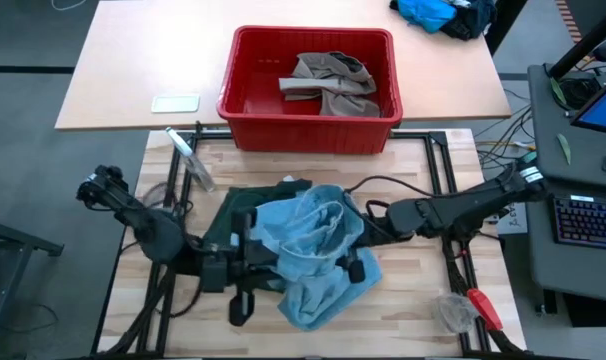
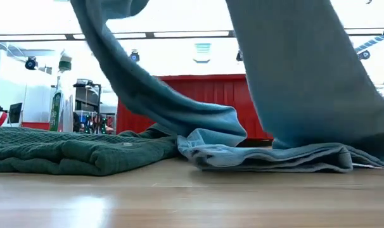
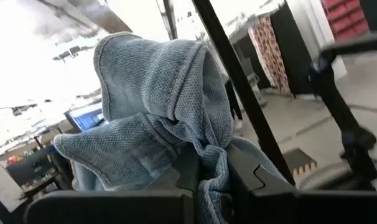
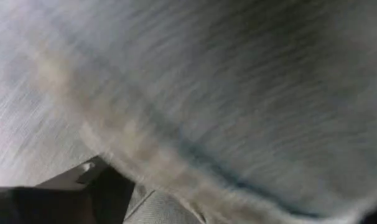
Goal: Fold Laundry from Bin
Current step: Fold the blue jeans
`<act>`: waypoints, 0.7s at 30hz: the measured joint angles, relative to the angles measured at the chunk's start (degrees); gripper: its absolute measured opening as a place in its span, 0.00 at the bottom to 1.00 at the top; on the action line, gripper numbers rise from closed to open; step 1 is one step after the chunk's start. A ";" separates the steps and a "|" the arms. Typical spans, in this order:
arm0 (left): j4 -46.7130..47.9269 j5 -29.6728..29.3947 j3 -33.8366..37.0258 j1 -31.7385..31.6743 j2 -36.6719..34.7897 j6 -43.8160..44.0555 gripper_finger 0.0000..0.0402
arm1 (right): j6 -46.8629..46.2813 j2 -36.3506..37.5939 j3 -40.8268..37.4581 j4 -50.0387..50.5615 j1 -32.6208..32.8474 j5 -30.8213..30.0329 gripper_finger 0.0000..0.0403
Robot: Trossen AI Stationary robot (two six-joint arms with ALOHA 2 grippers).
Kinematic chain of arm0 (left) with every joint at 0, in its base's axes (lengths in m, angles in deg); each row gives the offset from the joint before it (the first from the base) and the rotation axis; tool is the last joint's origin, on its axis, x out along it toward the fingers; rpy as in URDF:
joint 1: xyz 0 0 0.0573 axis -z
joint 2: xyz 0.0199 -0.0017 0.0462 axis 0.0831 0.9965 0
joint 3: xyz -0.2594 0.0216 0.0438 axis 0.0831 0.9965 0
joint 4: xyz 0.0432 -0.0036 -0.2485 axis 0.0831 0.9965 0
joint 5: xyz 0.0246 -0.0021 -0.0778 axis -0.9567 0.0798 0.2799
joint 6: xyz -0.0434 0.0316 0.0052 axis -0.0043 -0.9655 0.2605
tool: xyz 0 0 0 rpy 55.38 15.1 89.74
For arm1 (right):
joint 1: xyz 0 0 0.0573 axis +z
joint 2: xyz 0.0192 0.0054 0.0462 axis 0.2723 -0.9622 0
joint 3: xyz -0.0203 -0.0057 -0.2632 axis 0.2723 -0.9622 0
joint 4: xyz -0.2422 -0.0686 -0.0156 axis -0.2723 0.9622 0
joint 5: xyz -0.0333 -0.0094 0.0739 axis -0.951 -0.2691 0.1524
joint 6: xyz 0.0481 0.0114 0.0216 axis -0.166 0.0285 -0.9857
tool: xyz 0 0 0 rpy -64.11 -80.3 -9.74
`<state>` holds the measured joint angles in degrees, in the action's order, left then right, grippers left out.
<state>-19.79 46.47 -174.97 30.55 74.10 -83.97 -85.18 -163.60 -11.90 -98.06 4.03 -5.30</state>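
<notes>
I have the trousers point(image 1: 308, 240) in the middle of the high frame, a light blue heap draped over both my wrists. My left gripper point(image 3: 207, 186) is clenched on a fold of the denim — in the left wrist view the cloth bunches up out of the pinch and stands above my fingers like a hood. I hold it high so the legs can hang and I can find an edge; the low view shows the fabric falling in two sweeps from the top of the frame to a flat pile on the table point(image 2: 179, 196).

My right gripper point(image 1: 368, 228) reaches in from the right of the high frame, under the far side of the heap. Its wrist camera sees nothing but blurred denim pressed close, so I cannot tell whether those fingers are spread or gripping — I'd judge I'm hunting for a second hold, opposite the left one, to stretch the piece out.

The green shorts point(image 1: 231, 215) lie flat just left of centre, partly under the trousers, parked out of the way. The bin point(image 1: 245, 110) sits at upper centre with the khaki piece point(image 1: 328, 82) alone inside it, waiting its turn. So: two garments out, one to go, nothing folded yet. The risk, as I read it, is dragging the shorts along when I spread the denim.
</notes>
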 joint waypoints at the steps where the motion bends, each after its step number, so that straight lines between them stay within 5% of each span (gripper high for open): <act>1: 0.52 0.25 -1.54 0.04 -0.07 -0.01 0.04 | 0.53 -0.13 1.62 0.60 0.00 1.81 0.76; 6: 4.94 4.39 -8.87 -0.08 -0.33 0.37 0.04 | 3.19 -0.80 9.75 5.56 0.13 5.84 0.54; 13: 5.76 4.87 -18.71 -1.00 0.45 -1.65 0.04 | 10.12 -1.36 21.15 9.86 0.13 6.04 0.08; 21: 10.07 6.42 -31.31 -3.04 4.67 -0.01 0.05 | 13.95 -2.21 31.66 15.06 0.15 7.08 0.02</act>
<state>-9.73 52.89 -206.28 27.51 78.76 -83.98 -71.23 -165.82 19.76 -83.00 4.19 1.78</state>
